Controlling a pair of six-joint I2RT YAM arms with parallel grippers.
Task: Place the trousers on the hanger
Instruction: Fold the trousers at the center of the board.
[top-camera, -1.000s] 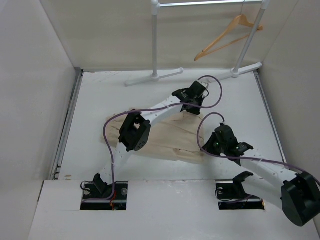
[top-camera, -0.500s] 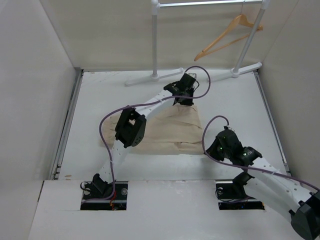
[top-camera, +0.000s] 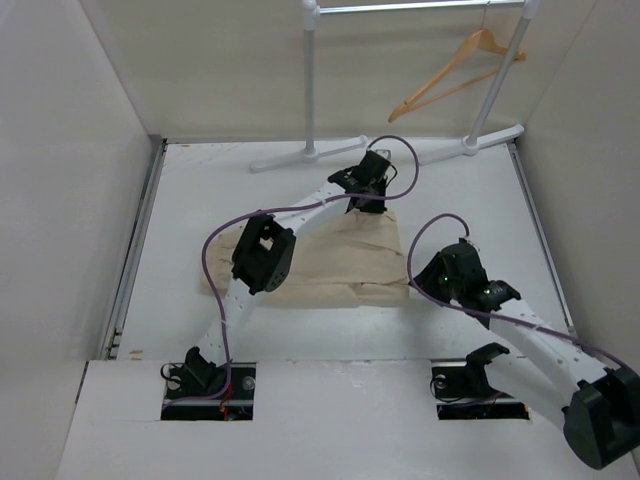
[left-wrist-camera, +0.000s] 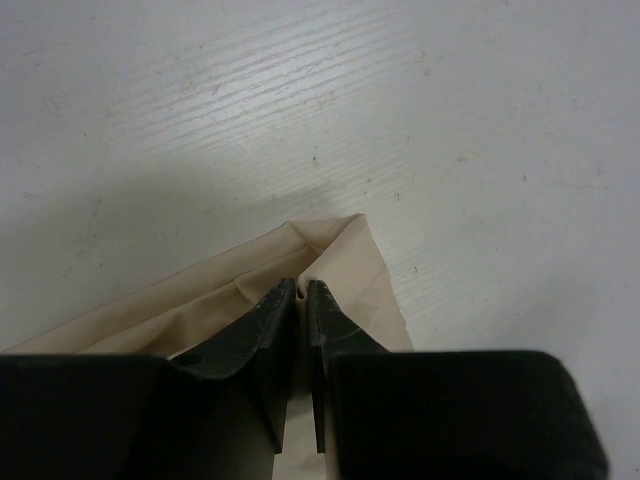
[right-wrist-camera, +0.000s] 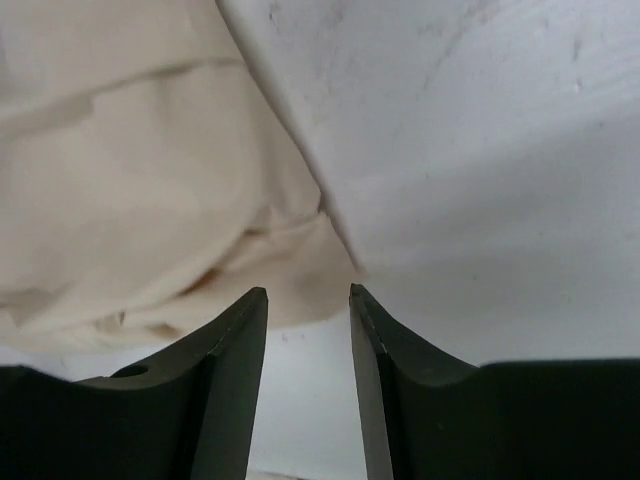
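The beige trousers lie folded flat on the white table. My left gripper is at their far right corner, its jaws pinched shut on a fold of the cloth. In the left wrist view the gripper holds the trousers just behind that corner. My right gripper is open just off the trousers' near right corner. In the right wrist view the gripper has the cloth ending just ahead of its open jaws, with nothing between them. The wooden hanger hangs on the rack at the back right.
The white clothes rack stands at the back, its feet on the table's far edge. White walls close in the left, right and back sides. Purple cables loop off both arms above the trousers.
My left gripper has drawn the trousers' far corner back and left, spreading the cloth flatter. My right arm pulled back towards me, then moved forward again to the near right corner.
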